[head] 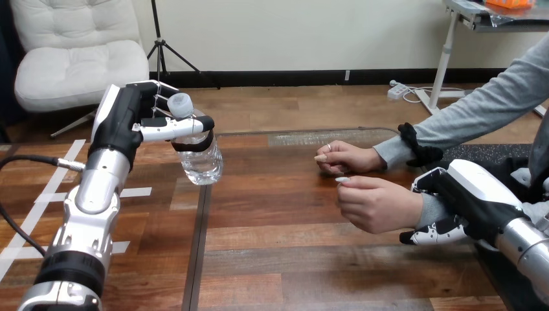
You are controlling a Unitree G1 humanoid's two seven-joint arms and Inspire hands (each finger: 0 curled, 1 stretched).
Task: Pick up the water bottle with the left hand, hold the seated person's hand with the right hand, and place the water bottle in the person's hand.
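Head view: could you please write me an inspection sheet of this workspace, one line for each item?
Surface: wooden table, with white tape marks at its left.
Job's things: water bottle, near upright, in the left hand; person's nearer hand over the table, fingers pinched together, apart from the bottle.
Clutter: nothing seen.
Hands: left hand shut on the bottle; right hand curled round the person's wrist.
Cables: thin dark line along the table's far edge, perhaps a cable.
Surroundings: a person at the view's right; person's farther hand rests on the table.
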